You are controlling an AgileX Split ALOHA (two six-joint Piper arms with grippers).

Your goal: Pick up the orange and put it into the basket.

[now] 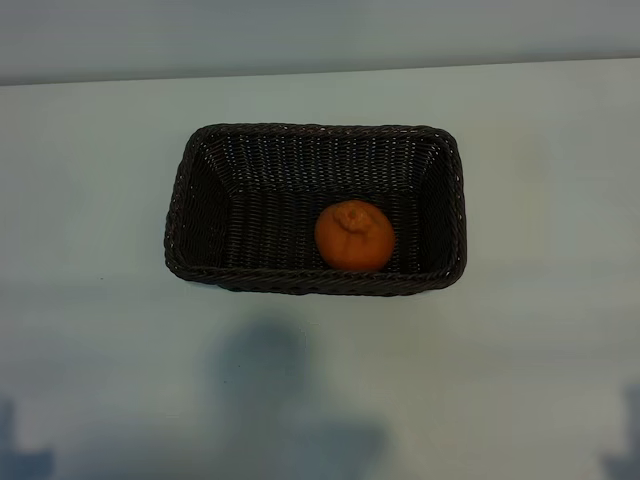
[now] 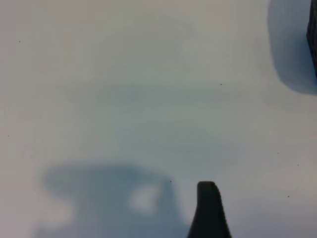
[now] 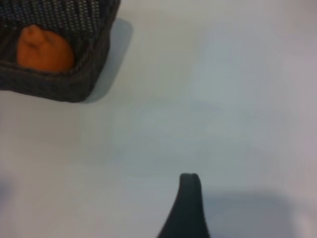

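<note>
The orange [image 1: 353, 236] lies inside the dark brown wicker basket [image 1: 190, 215], on its floor towards the near right, stem end up. The right wrist view shows the same orange [image 3: 44, 49] behind a corner of the basket's rim [image 3: 74, 87]. My right gripper [image 3: 148, 213] hangs open over bare table well away from that corner, with one dark finger [image 3: 188, 203] showing and nothing held. My left gripper [image 2: 168, 213] is also open and empty above bare table, one finger [image 2: 208, 208] in view, with a sliver of the basket [image 2: 313, 39] at the picture's edge.
The basket stands mid-table on a pale surface [image 1: 320, 380], whose far edge [image 1: 320, 72] runs behind it. Soft shadows fall on the table in front of the basket.
</note>
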